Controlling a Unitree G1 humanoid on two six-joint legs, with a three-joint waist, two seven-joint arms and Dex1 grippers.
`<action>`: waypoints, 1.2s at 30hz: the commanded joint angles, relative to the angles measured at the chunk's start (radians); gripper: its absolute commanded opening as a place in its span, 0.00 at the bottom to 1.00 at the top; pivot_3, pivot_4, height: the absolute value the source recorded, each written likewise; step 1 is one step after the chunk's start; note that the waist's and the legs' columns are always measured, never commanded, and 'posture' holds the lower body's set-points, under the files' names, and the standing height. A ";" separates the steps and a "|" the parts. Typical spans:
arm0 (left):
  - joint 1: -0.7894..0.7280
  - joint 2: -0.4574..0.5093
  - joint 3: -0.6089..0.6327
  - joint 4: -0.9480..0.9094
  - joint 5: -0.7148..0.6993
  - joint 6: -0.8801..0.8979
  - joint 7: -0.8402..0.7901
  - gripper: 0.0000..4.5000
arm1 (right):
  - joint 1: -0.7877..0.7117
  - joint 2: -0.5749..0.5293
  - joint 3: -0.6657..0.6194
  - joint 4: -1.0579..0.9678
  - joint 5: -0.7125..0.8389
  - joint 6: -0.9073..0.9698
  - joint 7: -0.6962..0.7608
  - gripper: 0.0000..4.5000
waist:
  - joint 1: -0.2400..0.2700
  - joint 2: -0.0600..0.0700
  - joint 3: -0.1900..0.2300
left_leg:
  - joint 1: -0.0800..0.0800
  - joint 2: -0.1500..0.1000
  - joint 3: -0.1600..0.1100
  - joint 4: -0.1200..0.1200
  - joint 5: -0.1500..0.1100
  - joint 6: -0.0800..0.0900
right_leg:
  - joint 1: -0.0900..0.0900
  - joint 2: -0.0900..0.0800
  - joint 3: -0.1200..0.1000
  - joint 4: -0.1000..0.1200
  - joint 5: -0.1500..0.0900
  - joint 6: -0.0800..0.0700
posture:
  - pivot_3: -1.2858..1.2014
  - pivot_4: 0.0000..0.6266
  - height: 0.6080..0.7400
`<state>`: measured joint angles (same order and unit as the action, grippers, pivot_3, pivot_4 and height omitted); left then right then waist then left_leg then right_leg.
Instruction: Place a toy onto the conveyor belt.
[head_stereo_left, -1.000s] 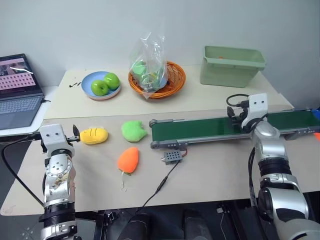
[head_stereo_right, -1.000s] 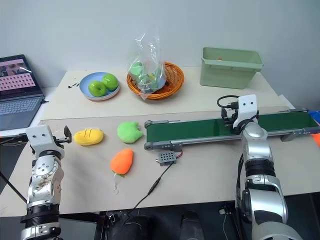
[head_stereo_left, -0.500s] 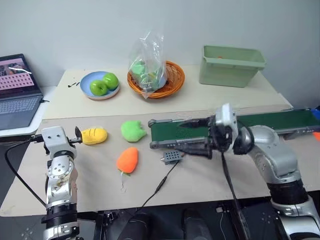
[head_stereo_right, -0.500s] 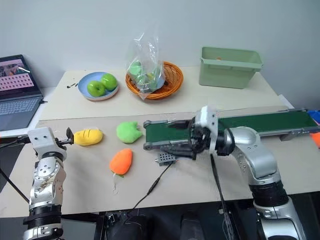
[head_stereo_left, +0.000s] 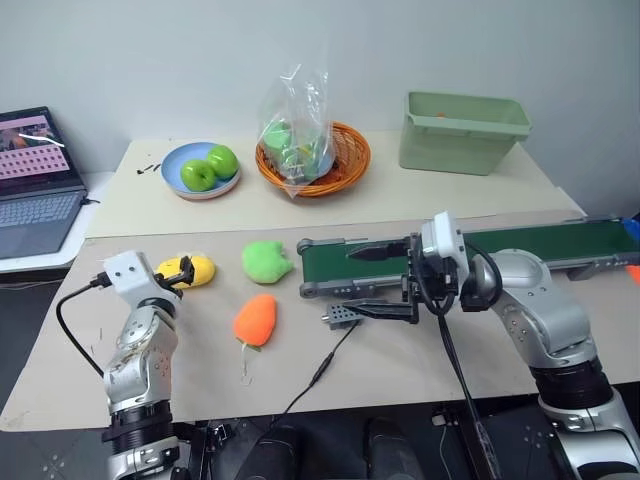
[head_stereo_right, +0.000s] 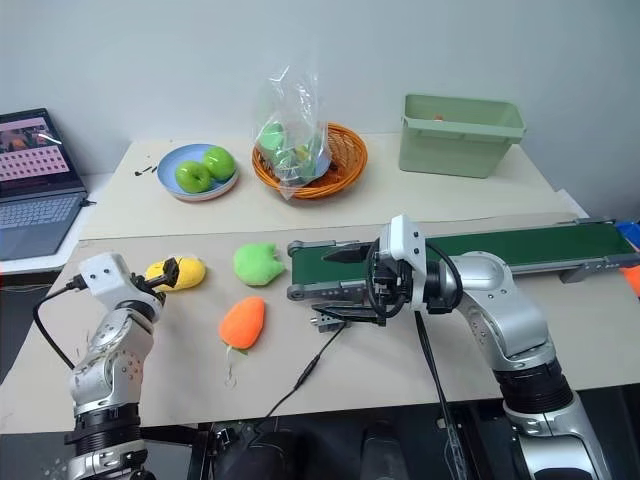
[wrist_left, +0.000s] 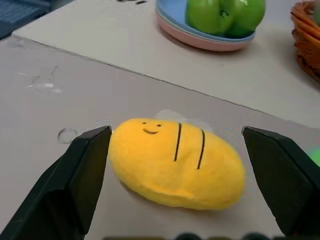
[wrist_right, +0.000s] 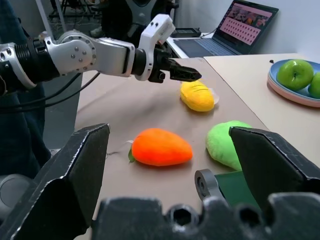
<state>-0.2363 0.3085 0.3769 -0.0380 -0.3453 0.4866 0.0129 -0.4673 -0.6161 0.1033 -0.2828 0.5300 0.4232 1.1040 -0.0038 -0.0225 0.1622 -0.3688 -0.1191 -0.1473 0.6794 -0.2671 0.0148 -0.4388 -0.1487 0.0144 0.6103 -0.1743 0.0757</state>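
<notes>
The yellow toy (wrist_left: 177, 167) is laid on the table (head_stereo_left: 420, 350) near its left edge, well apart from the green belt (head_stereo_left: 520, 248). The wide-open left claw (wrist_left: 177, 175) is held around it. The right claw (head_stereo_left: 365, 280) is spread open over the belt's left end, grasping nothing.

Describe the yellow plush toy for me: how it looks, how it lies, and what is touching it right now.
The yellow plush toy is a small oval of soft fuzzy fabric with a tiny stitched smile, two dots for eyes and two dark stripes across its back. It lies flat on its side on the beige table, off the conveyor belt, with the light green plush to its right. The left gripper is open, one finger at each end of the toy; whether they touch it cannot be told.
</notes>
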 joint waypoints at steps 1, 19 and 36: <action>-0.035 0.074 0.036 -0.031 -0.012 0.087 -0.015 0.99 | -0.002 0.001 -0.021 -0.010 -0.004 -0.023 -0.007 1.00 | -0.002 0.000 0.000 | 0.000 0.000 0.000 0.000 0.000 0.000 | 0.000 0.000 0.000 0.000 0.000 0.000 | 0.52 0.24 1.00; -0.144 0.199 -0.207 0.328 0.215 -0.118 -0.196 0.99 | 0.014 -0.008 -0.036 -0.069 0.006 0.004 -0.051 1.00 | 0.004 0.000 0.000 | 0.000 0.003 0.003 -0.001 -0.001 -0.001 | -0.001 0.002 0.001 -0.001 0.001 -0.002 | 0.52 0.24 1.00; -0.195 0.058 -0.167 0.615 0.210 -0.228 -0.188 0.99 | 0.016 -0.006 -0.061 -0.073 0.014 -0.002 -0.088 1.00 | 0.017 0.001 -0.001 | 0.002 0.003 0.003 0.000 -0.001 -0.001 | 0.001 0.002 0.001 0.000 0.001 -0.002 | 0.52 0.24 1.00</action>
<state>-0.4585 0.3788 0.2072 0.5574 -0.1269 0.2349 -0.1829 -0.4458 -0.6219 0.0653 -0.3275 0.5330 0.4256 1.0221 0.0131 -0.0216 0.1616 -0.3668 -0.1157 -0.1441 0.6794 -0.2679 0.0140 -0.4378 -0.1471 0.0150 0.6100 -0.1734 0.0739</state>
